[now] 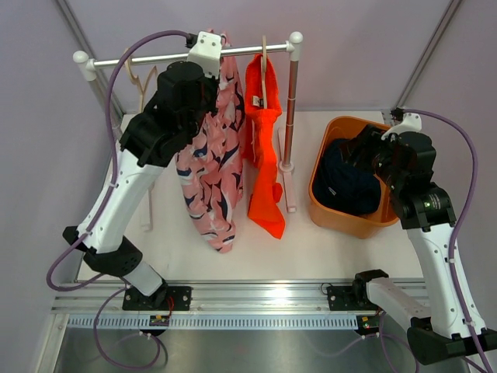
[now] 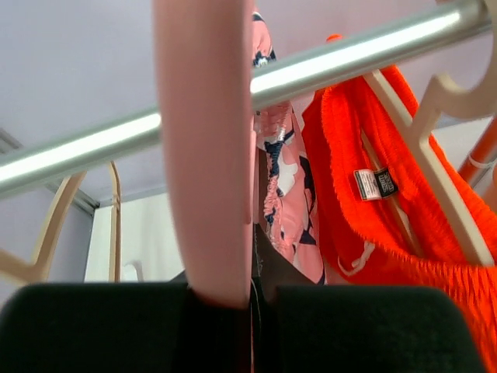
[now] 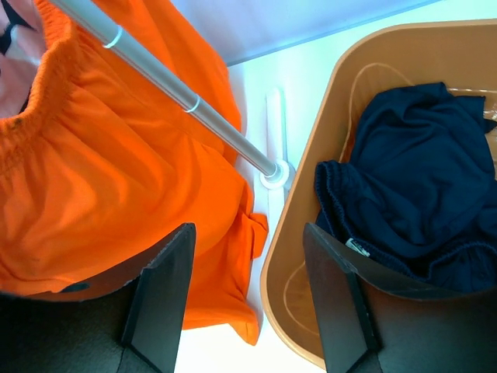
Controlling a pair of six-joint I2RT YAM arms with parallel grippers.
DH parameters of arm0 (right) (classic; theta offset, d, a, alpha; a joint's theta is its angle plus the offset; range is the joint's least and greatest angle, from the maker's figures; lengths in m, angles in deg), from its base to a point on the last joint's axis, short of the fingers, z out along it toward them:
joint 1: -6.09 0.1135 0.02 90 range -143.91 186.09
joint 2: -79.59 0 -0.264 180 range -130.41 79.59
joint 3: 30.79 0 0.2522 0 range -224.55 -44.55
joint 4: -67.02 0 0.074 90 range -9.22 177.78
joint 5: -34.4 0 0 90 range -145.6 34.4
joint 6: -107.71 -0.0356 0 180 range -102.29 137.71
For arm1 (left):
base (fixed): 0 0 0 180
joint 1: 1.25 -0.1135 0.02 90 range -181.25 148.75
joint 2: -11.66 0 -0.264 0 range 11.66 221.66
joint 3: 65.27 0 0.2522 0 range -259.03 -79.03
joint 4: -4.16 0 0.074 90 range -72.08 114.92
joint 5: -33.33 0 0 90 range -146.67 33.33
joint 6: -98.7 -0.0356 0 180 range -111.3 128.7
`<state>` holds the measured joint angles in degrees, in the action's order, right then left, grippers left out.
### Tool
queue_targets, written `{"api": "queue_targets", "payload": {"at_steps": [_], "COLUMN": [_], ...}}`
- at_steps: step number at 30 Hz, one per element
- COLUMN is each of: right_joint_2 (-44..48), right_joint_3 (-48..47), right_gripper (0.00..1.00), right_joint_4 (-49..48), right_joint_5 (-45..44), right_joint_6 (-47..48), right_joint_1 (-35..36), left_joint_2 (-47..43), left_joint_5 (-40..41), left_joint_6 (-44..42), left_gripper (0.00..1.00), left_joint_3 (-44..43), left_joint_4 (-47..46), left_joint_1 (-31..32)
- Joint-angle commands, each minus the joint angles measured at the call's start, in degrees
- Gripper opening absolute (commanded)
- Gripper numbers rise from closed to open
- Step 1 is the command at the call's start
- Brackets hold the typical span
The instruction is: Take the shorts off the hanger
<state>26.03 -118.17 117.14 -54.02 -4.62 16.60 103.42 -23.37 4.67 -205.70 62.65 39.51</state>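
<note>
The left gripper (image 1: 211, 56) is reaching up to the metal rail (image 1: 116, 60), with the pink patterned shorts (image 1: 210, 171) hanging straight down below its fingers. The orange shorts (image 1: 265, 163) are dangling from a wooden hanger (image 1: 264, 54) just right of those fingers. The right gripper (image 1: 363, 149) is hovering over the orange basket (image 1: 320, 203), with the navy shorts (image 1: 349, 186) lying heaped under its fingers.

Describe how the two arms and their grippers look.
The left arm and right arm have white links and black joint housings, and a purple cable trails along each. The left gripper and right gripper have black fingers; the right's are flat, angular plates.
</note>
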Motion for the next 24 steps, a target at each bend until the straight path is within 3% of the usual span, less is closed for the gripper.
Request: {"api": "queue_targets", "payload": {"at_steps": [1,9,20,24], "right_joint_2": [-0.6,-3.8,-15.7,-22.0], "right_joint_3": [-3.4,-11.1,-24.5,-32.0], "right_gripper": [0.65,0.62,0.61,0.61], "right_joint_4": [-1.1,2.9,4.0,3.5], "right_joint_5": [4.5,1.4,-11.2,-14.7], "right_joint_6": [1.6,2.6,3.3,3.9], "right_joint_1": [0.7,10.9,37.0,43.4], "left_joint_2": [-3.6,-12.0,-22.2,-24.3], "left_joint_5": [-3.1,-9.3,-18.3,-20.7], "left_joint_6": [0.7,3.1,6.7,8.2], "left_gripper": [0.00,0.00,0.00,0.00], "left_joint_3": [-2.6,4.1,18.0,22.4], "left_joint_4": [4.1,9.0,11.5,10.6], "left_joint_1": [-0.1,-0.1,-0.1,-0.1]}}
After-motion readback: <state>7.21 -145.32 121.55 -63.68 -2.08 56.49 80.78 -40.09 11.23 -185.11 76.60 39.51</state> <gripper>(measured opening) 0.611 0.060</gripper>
